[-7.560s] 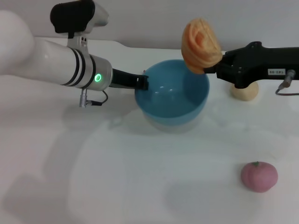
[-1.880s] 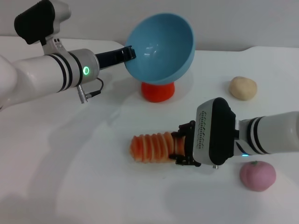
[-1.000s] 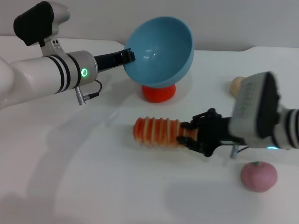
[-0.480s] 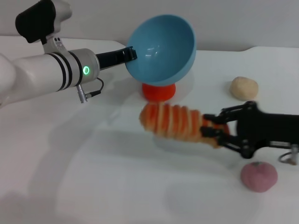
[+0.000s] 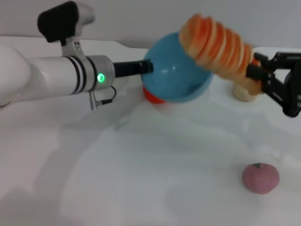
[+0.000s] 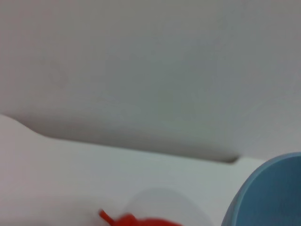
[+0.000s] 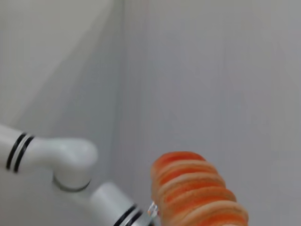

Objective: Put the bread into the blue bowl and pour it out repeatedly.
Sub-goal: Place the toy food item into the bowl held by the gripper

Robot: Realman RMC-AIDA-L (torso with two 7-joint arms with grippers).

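Half a second ago, bread (image 5: 217, 43) low over the surface (image 5: 155, 179); now lifted high, tilted above the blue bowl (image 5: 176, 70). Bowl lower and more level than before, hiding most of the red thing (image 5: 149, 95). Right gripper (image 5: 256, 73) reaching in from the right, jaws shut on one end of the bread. Left gripper (image 5: 146, 67) stretched out sideways, jaws pinching the bowl's rim.

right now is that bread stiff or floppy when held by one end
Probably fairly stiff: the right gripper pinches only one end, yet the bread juts out over the bowl without drooping. Likely light too. Its ridges probably help the grip.
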